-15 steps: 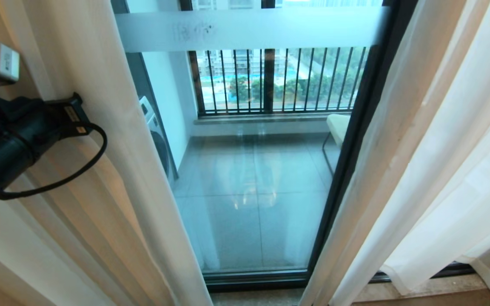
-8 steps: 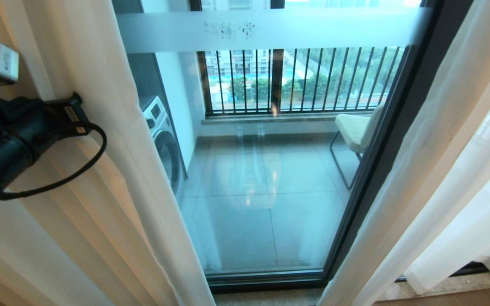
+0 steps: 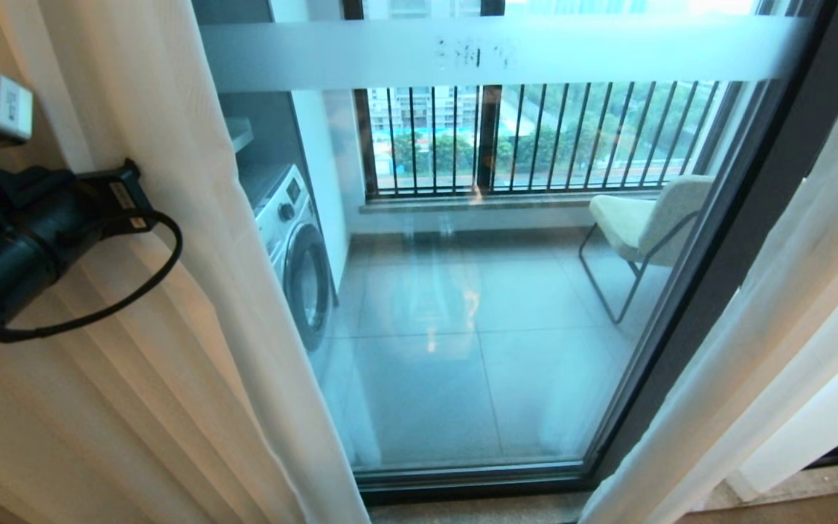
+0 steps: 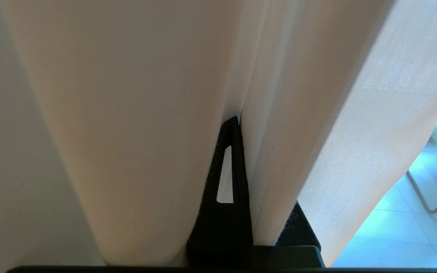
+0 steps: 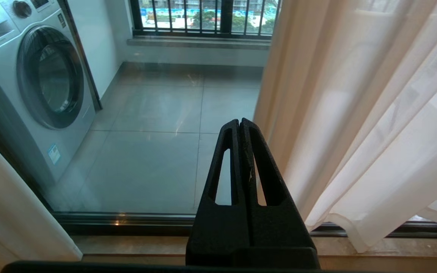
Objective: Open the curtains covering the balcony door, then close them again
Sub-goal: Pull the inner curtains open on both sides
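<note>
The curtains [image 3: 193, 291] — sheer white panels in soft vertical folds — hang parted to either side, one on the left and one on the right [image 3: 775, 349], their hems near the floor. Between them the door [image 3: 477, 291] shows bare — clear glass in a dark frame, shut, with a frosted band across its upper part.

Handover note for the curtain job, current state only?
Left gripper: shut on the left curtain, a fold pinched between its fingers.
Right gripper: shut, empty, pointing at the balcony door, clear of the right curtain.
Curtains are parted; the glass shows between them, with the washing machine and chair beyond.
Left to do: finish opening if needed, then draw the curtains shut again.
</note>
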